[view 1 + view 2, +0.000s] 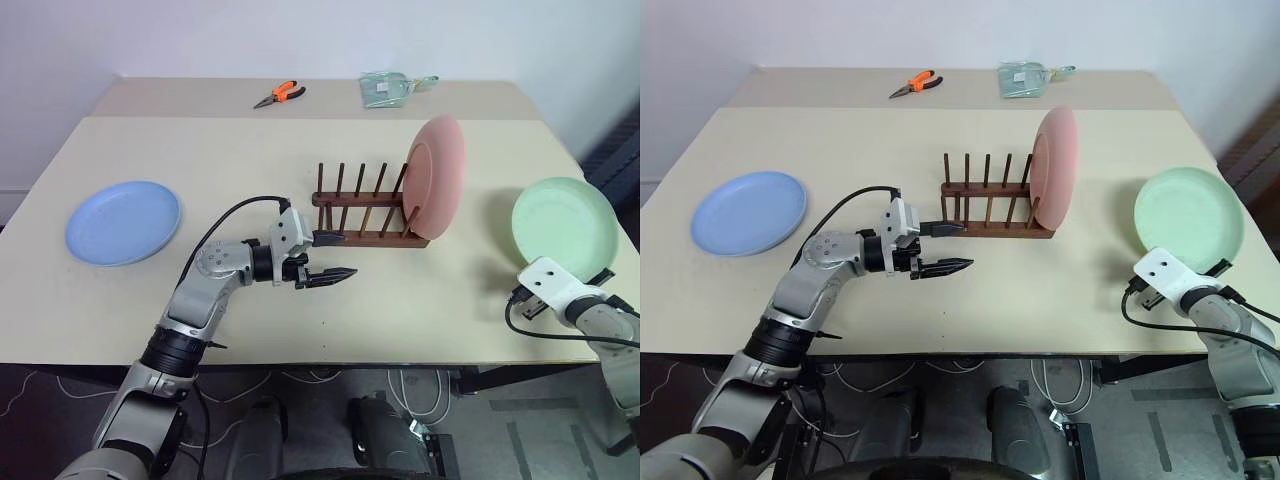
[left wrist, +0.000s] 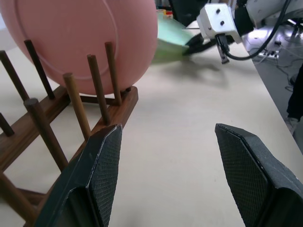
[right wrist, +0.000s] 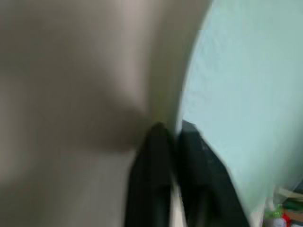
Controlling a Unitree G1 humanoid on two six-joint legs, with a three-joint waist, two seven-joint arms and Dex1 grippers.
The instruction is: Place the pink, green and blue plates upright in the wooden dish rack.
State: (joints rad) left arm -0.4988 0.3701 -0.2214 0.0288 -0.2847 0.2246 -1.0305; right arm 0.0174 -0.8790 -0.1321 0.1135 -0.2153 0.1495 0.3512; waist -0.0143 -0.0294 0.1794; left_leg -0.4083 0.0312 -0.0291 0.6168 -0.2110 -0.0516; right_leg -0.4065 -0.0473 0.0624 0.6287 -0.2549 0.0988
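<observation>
One of three done: pink plate [image 1: 437, 180] stands upright at the 3 o'clock end of the wooden dish rack [image 1: 362, 212]. Green plate [image 1: 562, 222] lies far at 3 o'clock; right end effector [image 3: 176, 135] is clenched, seemingly on its rim, though the view is blurred. Blue plate [image 1: 122, 221] lies untouched at 9 o'clock. Left end effector [image 1: 333, 256] hangs released beside the rack's 9 o'clock end.

Beige table [image 1: 300, 180] against white wall [image 1: 250, 35]; dark floor [image 1: 560, 430] beneath, possibly carpet, with cables [image 1: 400, 385].
</observation>
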